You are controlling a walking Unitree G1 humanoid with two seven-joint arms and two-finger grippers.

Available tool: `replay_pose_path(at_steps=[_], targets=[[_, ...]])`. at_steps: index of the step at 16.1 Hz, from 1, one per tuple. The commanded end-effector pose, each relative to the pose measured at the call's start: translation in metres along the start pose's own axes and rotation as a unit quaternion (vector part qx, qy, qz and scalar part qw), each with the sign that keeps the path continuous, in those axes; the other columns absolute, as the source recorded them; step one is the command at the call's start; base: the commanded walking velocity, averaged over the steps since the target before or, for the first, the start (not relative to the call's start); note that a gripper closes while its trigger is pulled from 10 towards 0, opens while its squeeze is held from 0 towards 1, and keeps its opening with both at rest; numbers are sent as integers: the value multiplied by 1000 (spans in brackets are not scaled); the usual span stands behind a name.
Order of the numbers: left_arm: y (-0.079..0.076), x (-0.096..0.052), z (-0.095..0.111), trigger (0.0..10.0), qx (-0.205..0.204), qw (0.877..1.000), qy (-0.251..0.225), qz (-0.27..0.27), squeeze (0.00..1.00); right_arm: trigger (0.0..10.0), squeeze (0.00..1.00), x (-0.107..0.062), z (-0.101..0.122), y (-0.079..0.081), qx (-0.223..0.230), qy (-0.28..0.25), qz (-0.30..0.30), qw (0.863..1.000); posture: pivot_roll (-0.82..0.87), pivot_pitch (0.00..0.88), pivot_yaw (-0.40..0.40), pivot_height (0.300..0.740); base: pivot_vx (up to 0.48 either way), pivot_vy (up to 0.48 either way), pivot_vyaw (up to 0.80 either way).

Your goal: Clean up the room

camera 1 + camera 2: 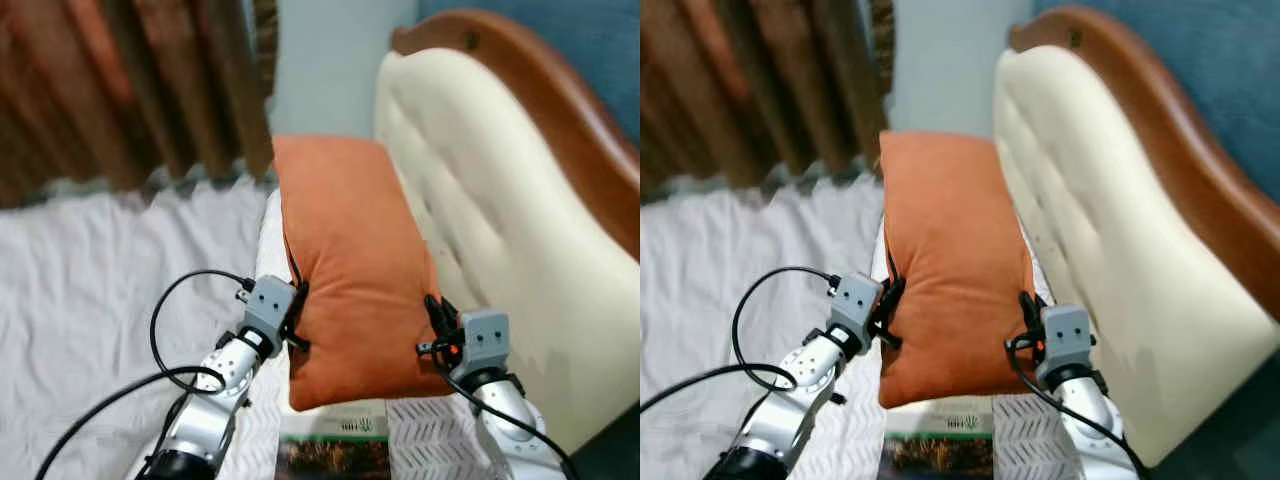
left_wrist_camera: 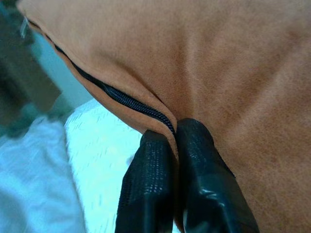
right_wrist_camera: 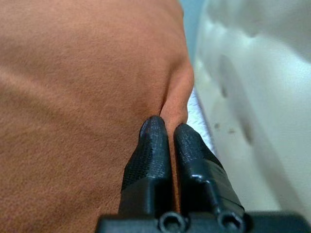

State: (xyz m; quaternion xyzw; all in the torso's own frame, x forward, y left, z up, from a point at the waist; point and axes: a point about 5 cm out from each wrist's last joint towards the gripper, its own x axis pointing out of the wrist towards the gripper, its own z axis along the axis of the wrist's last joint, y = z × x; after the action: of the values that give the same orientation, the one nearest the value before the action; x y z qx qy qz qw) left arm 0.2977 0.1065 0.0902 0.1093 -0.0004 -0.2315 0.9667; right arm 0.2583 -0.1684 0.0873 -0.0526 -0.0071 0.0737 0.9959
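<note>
over the bed (image 1: 80,300), by the cream headboard (image 1: 480,200), the left tool (image 1: 297,315) and right tool (image 1: 435,318) each pinch an edge of the orange pillow (image 1: 350,270), probably keeping it level for placing.

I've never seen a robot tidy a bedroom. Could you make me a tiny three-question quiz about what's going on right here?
1. True or false: both grippers are pinching the orange pillow.
2. Which edge does the left gripper grip? A) the zipper edge B) a tasselled corner C) a handle
3. What cream padded thing stands to the robot's right of the pillow?

Key
1. True: the left gripper and the right gripper each clamp a fold of fabric at opposite sides.
2. A.
3. The headboard, framed in brown wood.
</note>
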Motion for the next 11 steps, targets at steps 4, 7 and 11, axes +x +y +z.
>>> replay_pose_path(at_steps=[4, 7, 11], targets=[[13, -3, 5, 10000, 13, 1000, -11, 23, 0, 10000, 0, 1, 9, -1, -7, -20, -3, 1000, -114, 19, 75, 740, 0, -471, 0], [16, -2, 5, 10000, 12, 1000, -9, 17, 0, 10000, 0, 1, 8, -2, -9, -18, -2, 1000, -113, 11, 77, 740, 0, -461, 0], [24, -2, 5, 10000, 35, 999, -12, 31, 0, 10000, 0, 2, 8, 1, -5, -20, 1, 1000, -110, 1, 78, 740, 97, -291, 0]])
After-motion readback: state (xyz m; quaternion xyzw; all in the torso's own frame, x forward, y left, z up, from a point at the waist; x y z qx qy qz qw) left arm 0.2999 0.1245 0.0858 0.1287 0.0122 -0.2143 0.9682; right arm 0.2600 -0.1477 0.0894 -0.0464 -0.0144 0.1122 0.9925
